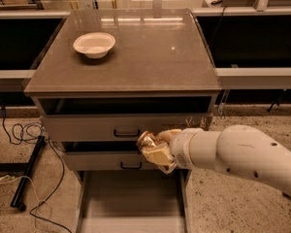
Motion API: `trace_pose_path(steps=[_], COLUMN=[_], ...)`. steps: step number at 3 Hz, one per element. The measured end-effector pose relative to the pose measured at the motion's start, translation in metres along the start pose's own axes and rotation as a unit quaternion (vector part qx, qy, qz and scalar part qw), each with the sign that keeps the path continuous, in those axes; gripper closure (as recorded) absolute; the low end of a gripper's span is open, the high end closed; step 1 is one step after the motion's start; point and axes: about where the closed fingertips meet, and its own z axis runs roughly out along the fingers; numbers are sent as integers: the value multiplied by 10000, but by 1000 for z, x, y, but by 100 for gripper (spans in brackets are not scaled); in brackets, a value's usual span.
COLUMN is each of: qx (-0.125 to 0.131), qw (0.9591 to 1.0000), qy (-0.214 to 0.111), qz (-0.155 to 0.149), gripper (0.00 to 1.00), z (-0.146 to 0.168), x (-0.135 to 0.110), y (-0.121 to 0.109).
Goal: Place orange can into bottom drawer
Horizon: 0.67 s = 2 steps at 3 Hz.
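Note:
My gripper (154, 149) reaches in from the right on a thick white arm and hangs in front of the two upper drawer fronts. It is shut on the orange can (146, 140), a small shiny golden-brown can that peeks out at the gripper's left tip. Below it the bottom drawer (131, 203) is pulled out toward the camera, a shallow tray with a flat pale-grey floor. The can is held above the drawer's back part, well clear of the floor.
A white bowl (94, 44) sits on the cabinet top (150, 57) at the back left. Two upper drawers with black handles (126, 133) are slightly open. Black cables (24, 130) and a black stand leg (28, 171) lie on the floor at left.

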Motion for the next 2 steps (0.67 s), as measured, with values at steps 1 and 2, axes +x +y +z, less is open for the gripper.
trace_pose_path(steps=[1, 2], qx=[0, -46], qw=[10000, 10000], qy=[0, 15], qz=[0, -8], gripper=[100, 100], z=[0, 25], x=[0, 3], y=[0, -4])
